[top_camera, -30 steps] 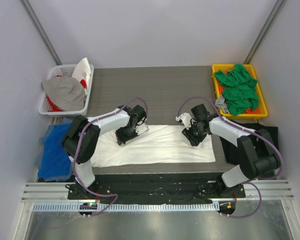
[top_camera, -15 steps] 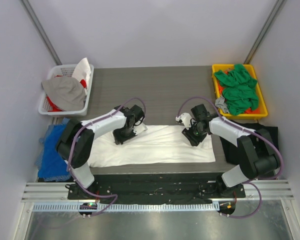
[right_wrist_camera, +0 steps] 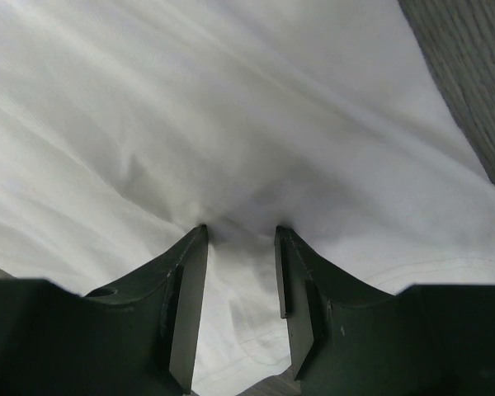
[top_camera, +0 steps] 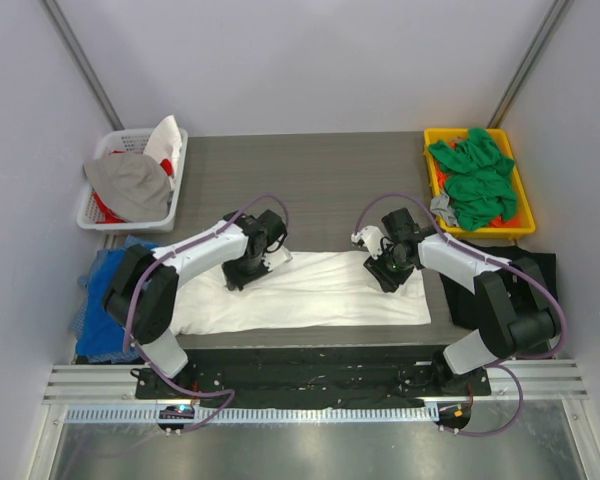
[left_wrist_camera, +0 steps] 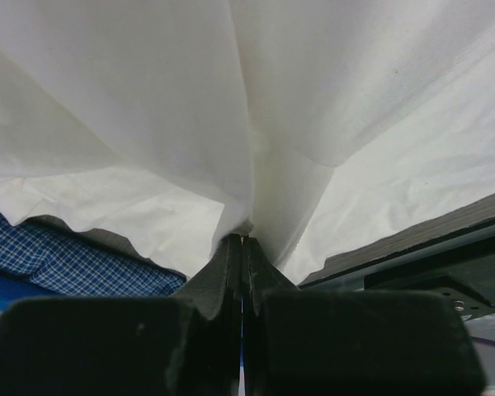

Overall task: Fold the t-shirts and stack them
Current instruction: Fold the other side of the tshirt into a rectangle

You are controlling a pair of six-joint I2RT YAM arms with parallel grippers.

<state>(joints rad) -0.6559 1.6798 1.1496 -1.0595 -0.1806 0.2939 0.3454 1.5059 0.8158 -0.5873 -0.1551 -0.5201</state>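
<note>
A white t-shirt (top_camera: 310, 290) lies folded into a long band across the near part of the table. My left gripper (top_camera: 235, 281) is shut on a pinch of the white t-shirt (left_wrist_camera: 256, 124) near its left end; the cloth rises into the closed tips. My right gripper (top_camera: 387, 278) is open with its fingertips (right_wrist_camera: 200, 233) pressed down on the white t-shirt (right_wrist_camera: 256, 107) near its right end. Green t-shirts (top_camera: 475, 180) lie heaped in the yellow bin (top_camera: 436, 140). A black t-shirt (top_camera: 485, 285) lies at the right table edge.
A white basket (top_camera: 92, 212) with grey and white cloth stands at the back left. Blue checked cloth (top_camera: 105, 300) hangs off the left table edge; it also shows in the left wrist view (left_wrist_camera: 74, 264). The dark table (top_camera: 320, 180) is bare behind the white shirt.
My left gripper has moved a little to the left and pulled the shirt's left part with it. The right gripper has stayed in place.
</note>
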